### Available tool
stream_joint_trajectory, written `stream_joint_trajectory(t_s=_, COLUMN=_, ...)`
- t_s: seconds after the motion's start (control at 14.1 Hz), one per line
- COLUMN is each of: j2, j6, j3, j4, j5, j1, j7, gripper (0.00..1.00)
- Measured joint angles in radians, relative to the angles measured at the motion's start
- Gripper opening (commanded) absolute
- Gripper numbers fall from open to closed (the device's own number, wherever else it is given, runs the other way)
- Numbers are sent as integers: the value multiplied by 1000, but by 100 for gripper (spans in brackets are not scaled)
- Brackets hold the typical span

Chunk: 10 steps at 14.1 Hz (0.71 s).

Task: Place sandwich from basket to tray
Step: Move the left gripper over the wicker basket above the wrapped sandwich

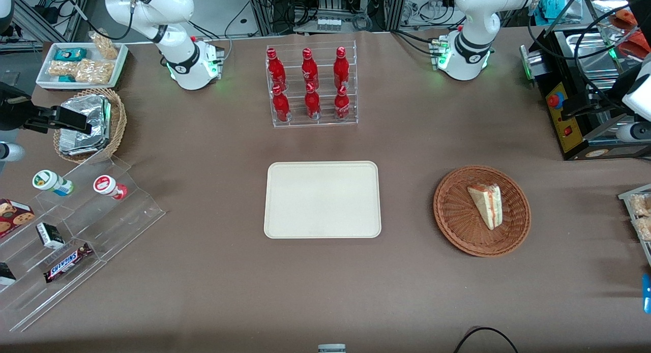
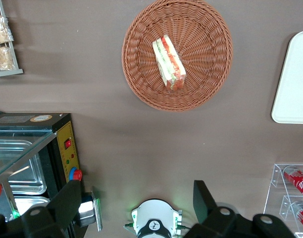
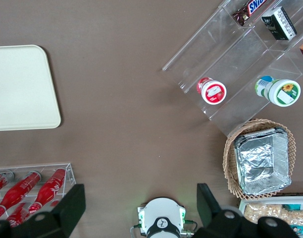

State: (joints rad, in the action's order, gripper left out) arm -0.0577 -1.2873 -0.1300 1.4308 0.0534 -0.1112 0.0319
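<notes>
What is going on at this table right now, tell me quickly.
The working arm is meant to move a sandwich to a tray, but nothing is being handled yet. The sandwich lies in the wicker basket, and the cream tray beside it holds nothing. The gripper hangs open, high above the table near the basket, with nothing between its fingers.

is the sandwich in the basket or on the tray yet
In the basket: the sandwich lies on the wicker basket; the cream tray is bare. The open tool hangs high above.
</notes>
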Motion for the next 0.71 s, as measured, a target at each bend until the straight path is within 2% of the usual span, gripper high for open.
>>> stream_joint_trajectory(t_s=0.36, j2=-2, j6=0, j3=3, j4=0, j5=0, j1=-1, j7=9, gripper=100)
stream_joint_trajectory(t_s=0.71, j2=-51, j6=-46, j3=4, j4=20, j5=0, j1=-1, j7=121, gripper=100)
